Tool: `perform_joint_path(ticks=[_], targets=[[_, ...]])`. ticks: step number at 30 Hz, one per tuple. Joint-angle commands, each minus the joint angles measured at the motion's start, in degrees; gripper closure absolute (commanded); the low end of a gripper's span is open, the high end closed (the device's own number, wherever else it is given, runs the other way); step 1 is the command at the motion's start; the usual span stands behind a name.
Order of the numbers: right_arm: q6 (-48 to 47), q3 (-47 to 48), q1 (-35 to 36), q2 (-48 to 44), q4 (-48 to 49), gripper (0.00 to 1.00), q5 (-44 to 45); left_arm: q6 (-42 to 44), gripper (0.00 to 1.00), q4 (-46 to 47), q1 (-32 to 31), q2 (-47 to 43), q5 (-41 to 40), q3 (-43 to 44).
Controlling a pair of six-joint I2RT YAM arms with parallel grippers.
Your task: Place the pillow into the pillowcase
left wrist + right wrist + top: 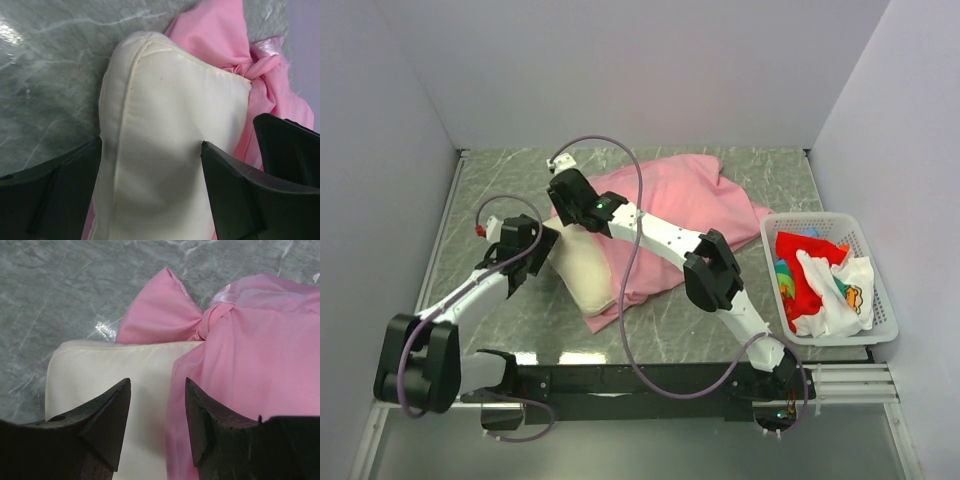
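Partly inside pink pillowcase (672, 198), puffy cream pillow (583, 268)

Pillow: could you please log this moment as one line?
pillow: one end out of pillowcase | left gripper: open astride pillow end | right gripper: open above pillowcase edge

Bright, even, diffuse light falls from above in the top view; the walls read pale lavender; shadows under the arms are soft and short on the table (525, 325); patches of white glare lie along its near edge; the left wrist view has glare on the marble at top left and a sheen on the pillowcase (270, 47); the pillow (170, 150) is evenly lit and sharp; the left gripper (150, 145) is dark, close and slightly soft; in the right wrist view a small glint marks the marble; the right gripper (157, 382) is near-black with little detail.
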Motion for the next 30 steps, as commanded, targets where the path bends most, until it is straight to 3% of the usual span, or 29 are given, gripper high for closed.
perform_joint_path(ticks=[1, 5, 7, 8, 10, 11, 13, 15, 20, 24, 26, 27, 30], targets=[[-0.8, 3.5, -0.7, 0.0, -0.6, 0.45, 3.5, 2.3, 0.14, 10.3, 0.6, 3.5, 6.3, 0.7], [-0.5, 3.8, -0.9, 2.1, -1.7, 0.45, 4.7, 1.6, 0.14, 12.0, 0.6, 7.6, 5.8, 0.9], [-0.2, 3.9, -1.2, 3.1, -1.8, 0.44, 4.4, 1.4, 0.21, 15.5, 0.6, 9.3, 7.3, 0.8], [0.0, 3.9, -1.2, 3.4, -2.0, 0.44, 3.9, 1.5, 0.37, 17.3, 0.6, 9.6, 8.0, 0.3], [0.8, 5.3, -1.5, 5.1, -2.6, 0.44, 3.1, 1.6, 0.59, 22.7, 0.6, 10.7, 9.8, -1.5], [1.2, 5.8, -1.6, 5.6, -3.8, 0.44, 2.9, 1.4, 0.82, 24.4, 0.6, 11.1, 10.2, -2.1], [1.6, 6.1, -2.0, 6.2, -4.1, 0.47, 2.5, 0.8, 0.99, 27.0, 0.6, 12.0, 10.5, -4.1], [1.7, 6.1, -2.3, 6.0, -3.9, 0.53, 2.2, 0.0, 0.99, 32.4, 0.5, 12.4, 12.6, -6.6], [2.5, 11.6, -2.6, 4.9, -7.4, 0.97, -0.1, -0.8, 0.99, 38.1, -2.0, 9.7, 13.1, -10.7], [7.6, 10.2, -0.4, -2.5, -7.9, 1.00, -12.4, -3.3, 0.99, 40.4, -5.5, 4.2, 8.2, -13.1], [8.2, 9.9, 2.2, -7.4, -8.9, 1.00, -13.1, -5.9, 0.99, 37.8, -9.4, -1.6, 2.2, -14.0], [8.3, 10.7, 5.3, -8.6, -10.2, 1.00, -12.1, -8.2, 0.99, 35.0, -11.0, -3.8, -4.5, -14.2], [9.9, 5.8, 9.2, -13.5, -13.0, 1.00, -10.2, -10.2, 0.99, 33.7, -13.2, -7.8, -8.7, -12.9]])
